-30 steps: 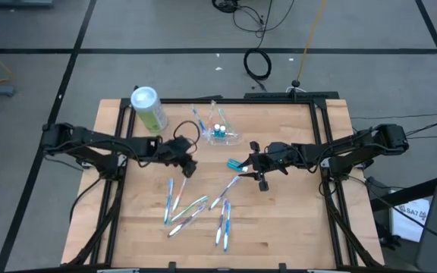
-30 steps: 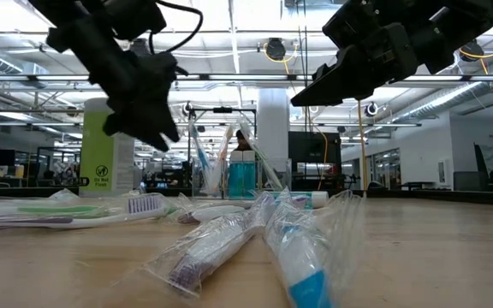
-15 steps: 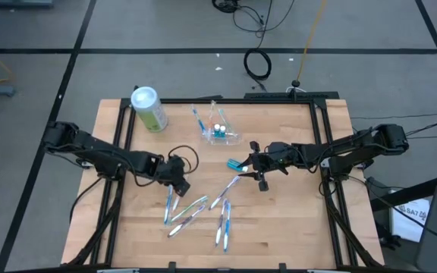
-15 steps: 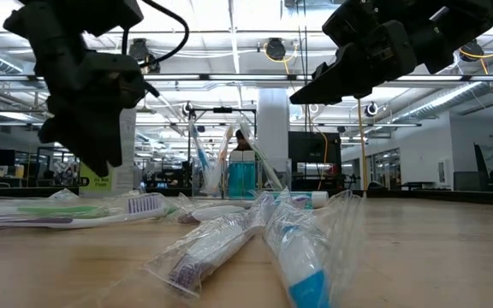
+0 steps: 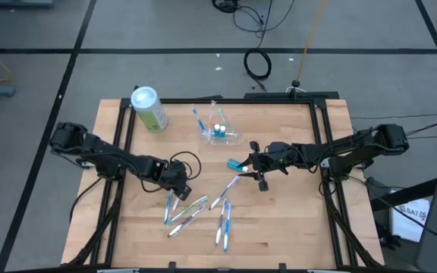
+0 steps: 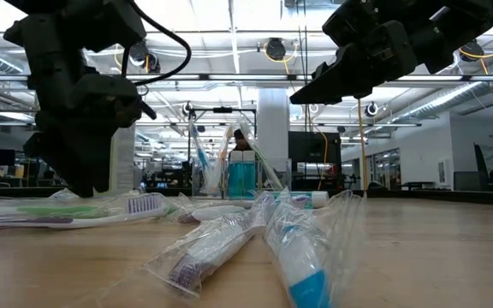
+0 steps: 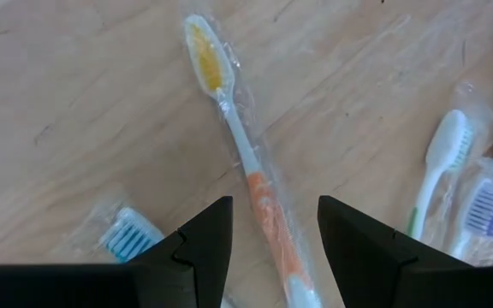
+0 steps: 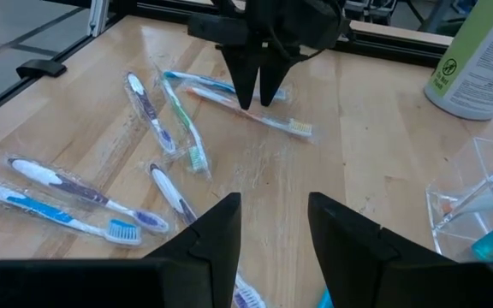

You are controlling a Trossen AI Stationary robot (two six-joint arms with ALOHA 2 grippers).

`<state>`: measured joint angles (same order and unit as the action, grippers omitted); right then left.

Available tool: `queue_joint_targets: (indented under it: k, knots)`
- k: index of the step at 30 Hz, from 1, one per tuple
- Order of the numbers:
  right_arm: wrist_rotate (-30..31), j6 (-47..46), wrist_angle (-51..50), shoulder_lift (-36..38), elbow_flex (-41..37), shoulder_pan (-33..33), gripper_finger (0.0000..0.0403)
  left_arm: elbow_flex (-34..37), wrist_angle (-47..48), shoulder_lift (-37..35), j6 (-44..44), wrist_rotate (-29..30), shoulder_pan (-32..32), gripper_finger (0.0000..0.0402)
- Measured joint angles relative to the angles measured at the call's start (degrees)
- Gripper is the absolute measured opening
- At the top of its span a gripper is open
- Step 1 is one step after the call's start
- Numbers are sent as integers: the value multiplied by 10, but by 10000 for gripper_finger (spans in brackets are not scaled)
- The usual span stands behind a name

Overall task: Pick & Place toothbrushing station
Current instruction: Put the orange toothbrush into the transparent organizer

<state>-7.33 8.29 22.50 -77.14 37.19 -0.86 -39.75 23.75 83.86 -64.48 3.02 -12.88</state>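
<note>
The toothbrushing station [image 5: 220, 133], a clear plastic holder with a blue item in it, stands at the table's far middle, also seen in the low view [image 6: 240, 175] and the right wrist view [image 8: 478, 205]. Several wrapped toothbrushes [image 5: 196, 208] lie at the near middle. My left gripper [image 5: 176, 185] points down, open, just above an orange-handled wrapped toothbrush [image 7: 248, 167]. Its fingers [image 7: 208, 235] stand either side of the handle. My right gripper [image 5: 250, 167] hangs open right of centre, above the table, with nothing between its fingers.
A green-and-white canister [image 5: 149, 108] with a white lid stands at the far left corner. A small teal item [image 5: 236, 163] lies just left of my right gripper. More wrapped toothbrushes [image 8: 157, 111] are spread between both grippers. Bare wood lies at the table's near left and right.
My left gripper has gone toward the table's near edge and down, from the table's middle to just over the toothbrushes, and has rolled about its own line on the way. Its fingers have stayed open.
</note>
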Motion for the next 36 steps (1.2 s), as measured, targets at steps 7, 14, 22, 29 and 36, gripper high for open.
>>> queue_joint_targets:
  k: [7,14,22,29,36]
  knots:
    - [0,1,1,0,0,0,130,0,2,3,-4,-3,0,177]
    - [0,1,4,0,0,0,130,-2,-10,37,-6,-14,0,177]
    - [0,2,10,0,0,0,130,-3,-30,56,-7,-15,0,177]
    - [0,1,13,0,0,0,130,-3,-24,54,-12,-14,0,144]
    - [0,2,12,0,0,0,130,-2,-27,55,-17,-14,1,21]
